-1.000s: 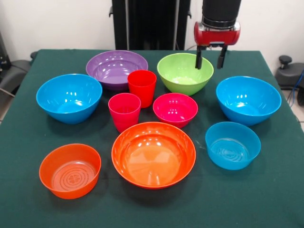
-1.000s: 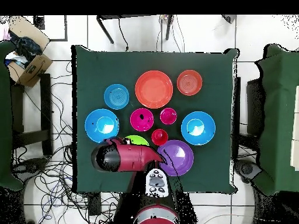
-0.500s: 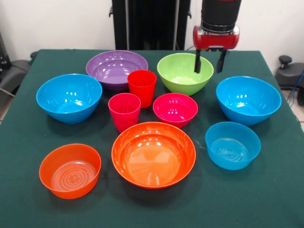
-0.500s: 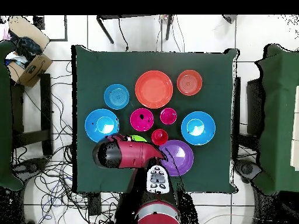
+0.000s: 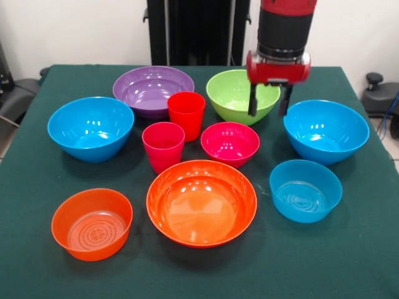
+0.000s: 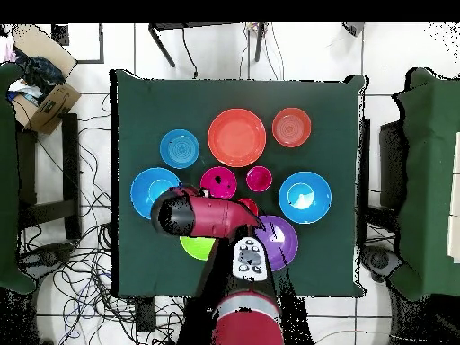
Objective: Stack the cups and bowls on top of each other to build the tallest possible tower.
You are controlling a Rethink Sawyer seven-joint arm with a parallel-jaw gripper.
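Observation:
My gripper (image 5: 268, 101) hangs open low over the right rim of the lime green bowl (image 5: 232, 93), one finger inside the rim line and one outside, holding nothing. All bowls and cups stand singly; no tower is in view. A red-orange cup (image 5: 186, 113) and a pink cup (image 5: 163, 145) stand mid-table beside the small magenta bowl (image 5: 230, 142). Around them are the purple bowl (image 5: 151, 90), two large blue bowls (image 5: 91, 128) (image 5: 326, 129), the large orange bowl (image 5: 201, 202), the small orange bowl (image 5: 92, 223) and the light blue bowl (image 5: 305, 190). Overhead, the arm hides the gripper and part of the green bowl (image 6: 196, 248).
The dark green table cloth (image 5: 349, 261) covers the whole table top. Overhead, cables lie on the floor around the table, a cardboard box (image 6: 40, 94) sits at the upper left, and other green tables stand at both sides.
The gripper has come down and moved toward the table's middle, from above the green bowl's far right side to low at its right rim. It stays open. No bowl or cup has moved.

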